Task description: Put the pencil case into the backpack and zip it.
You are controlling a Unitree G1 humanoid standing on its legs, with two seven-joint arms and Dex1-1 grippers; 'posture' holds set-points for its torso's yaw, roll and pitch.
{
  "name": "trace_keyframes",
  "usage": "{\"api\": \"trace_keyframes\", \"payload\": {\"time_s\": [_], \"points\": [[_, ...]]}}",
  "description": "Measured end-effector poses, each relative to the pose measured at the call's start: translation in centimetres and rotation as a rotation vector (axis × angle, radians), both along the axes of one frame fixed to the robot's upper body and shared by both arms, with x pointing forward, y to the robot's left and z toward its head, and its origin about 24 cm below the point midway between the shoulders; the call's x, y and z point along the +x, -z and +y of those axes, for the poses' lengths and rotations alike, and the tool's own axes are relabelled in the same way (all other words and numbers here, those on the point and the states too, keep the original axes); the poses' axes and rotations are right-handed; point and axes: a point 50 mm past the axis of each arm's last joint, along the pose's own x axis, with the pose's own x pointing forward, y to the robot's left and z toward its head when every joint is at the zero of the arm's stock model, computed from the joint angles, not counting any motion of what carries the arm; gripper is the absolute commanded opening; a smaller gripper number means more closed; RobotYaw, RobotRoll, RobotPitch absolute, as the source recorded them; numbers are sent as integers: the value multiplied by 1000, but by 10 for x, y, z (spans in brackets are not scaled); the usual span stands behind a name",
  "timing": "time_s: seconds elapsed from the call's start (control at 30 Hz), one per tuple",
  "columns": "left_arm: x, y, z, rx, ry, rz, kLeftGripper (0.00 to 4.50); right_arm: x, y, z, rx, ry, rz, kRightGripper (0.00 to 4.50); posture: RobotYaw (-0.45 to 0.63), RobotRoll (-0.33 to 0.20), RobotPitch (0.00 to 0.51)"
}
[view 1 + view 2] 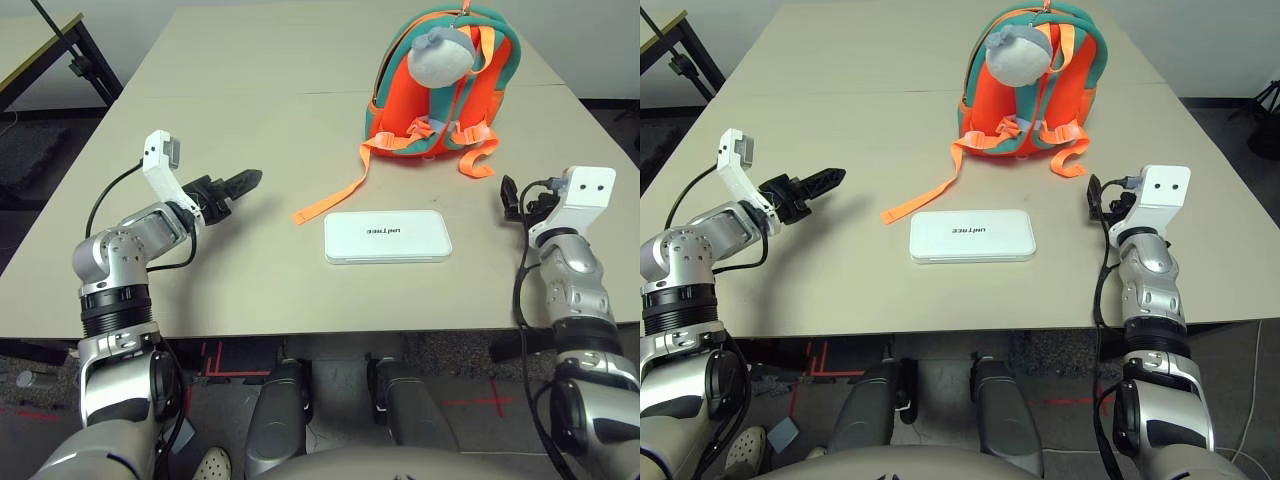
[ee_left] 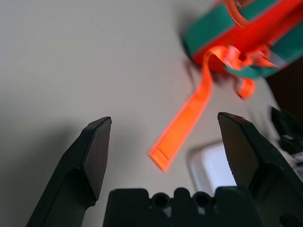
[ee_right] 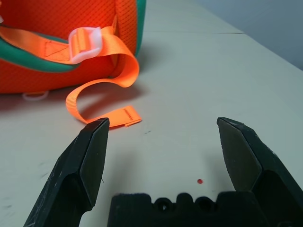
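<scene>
1. Pencil case point(image 1: 387, 237): flat on the bench point(image 1: 240, 110), near the front edge, a little right of centre, dark lettering facing up; nothing touching it.
2. Backpack point(image 1: 440, 85): farther back on the bench, at about 12 to 1 o'clock from the pencil case, well apart from it, standing upright, strap side facing the front edge, orange body with teal trim.
3. Plush charm point(image 1: 444, 52): grey-white, hanging on the upper part of the backpack.
4. Long strap point(image 1: 335, 195): orange webbing trailing from the backpack's near left corner toward 7 o'clock, its free end just beside the pencil case's far left corner, whether touching it cannot be told.
5. Short strap point(image 3: 102, 101): curled in a loop on the bench by the backpack's near right corner.
6. Left gripper point(image 1: 240, 185): above the bench at about 9 o'clock from the pencil case, well apart from it, pointing toward 2 o'clock; fingers point(image 2: 97, 151) spread wide, nothing between them.
7. Right gripper point(image 1: 508, 197): at about 3 o'clock from the pencil case, near the short strap, pointing toward 12 o'clock; fingers point(image 3: 92, 158) wide apart, empty.
</scene>
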Motion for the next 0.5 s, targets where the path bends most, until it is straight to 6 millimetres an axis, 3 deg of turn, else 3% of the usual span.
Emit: {"api": "trace_keyframes", "payload": {"time_s": [0.17,0.5], "points": [[-5,2,-21,-81,144,100,4500,1,1,3,-39,-43,34,4479,-8,0,131],[-2,11,-50,-210,269,223,4500,-4,1,18,-129,-172,89,4479,-44,0,133]]}}
